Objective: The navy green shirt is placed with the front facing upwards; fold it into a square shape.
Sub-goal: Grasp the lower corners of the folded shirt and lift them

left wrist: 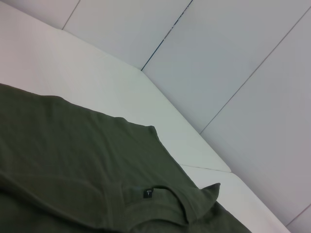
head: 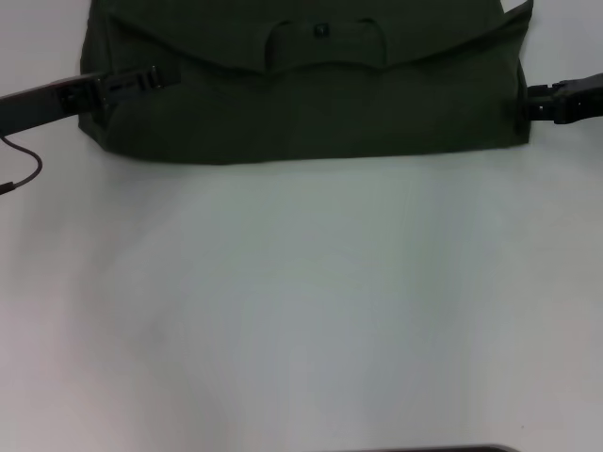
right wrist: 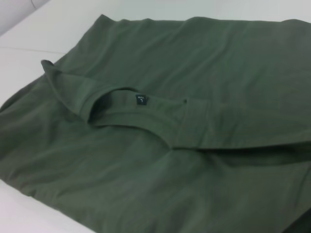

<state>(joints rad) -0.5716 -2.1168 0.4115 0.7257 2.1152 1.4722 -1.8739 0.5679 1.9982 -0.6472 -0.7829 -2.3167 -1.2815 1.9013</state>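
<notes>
The navy green shirt (head: pixel 311 104) lies folded at the far side of the white desk (head: pixel 311 311), forming a wide dark band whose near edge runs straight across the head view. Plain green cloth faces up; lettering shows only on the neck tag. The upper part is turned down over the lower layer, so the neck opening (head: pixel 325 47) sits near the middle of the far portion, with the small black neck tag (head: pixel 320 30) inside the collar. The folded flap's edge curves downward from each side toward the collar. In the right wrist view the tag (right wrist: pixel 141 99) sits at the collar rim, and the cloth spreads flat with soft creases; the left wrist view shows the same tag (left wrist: pixel 148 193) and a shirt corner lying on the pale desk surface

The left pincer (head: pixel 155 75) reaches in from the left and lies over the shirt's left edge, touching the cloth; whether it pinches the fabric cannot be told. The right pincer (head: pixel 535 102) sits at the shirt's right edge, its dark tip against the cloth; its state likewise cannot be told

A thin dark cable (head: pixel 24 165) loops on the desk under the left arm
</notes>
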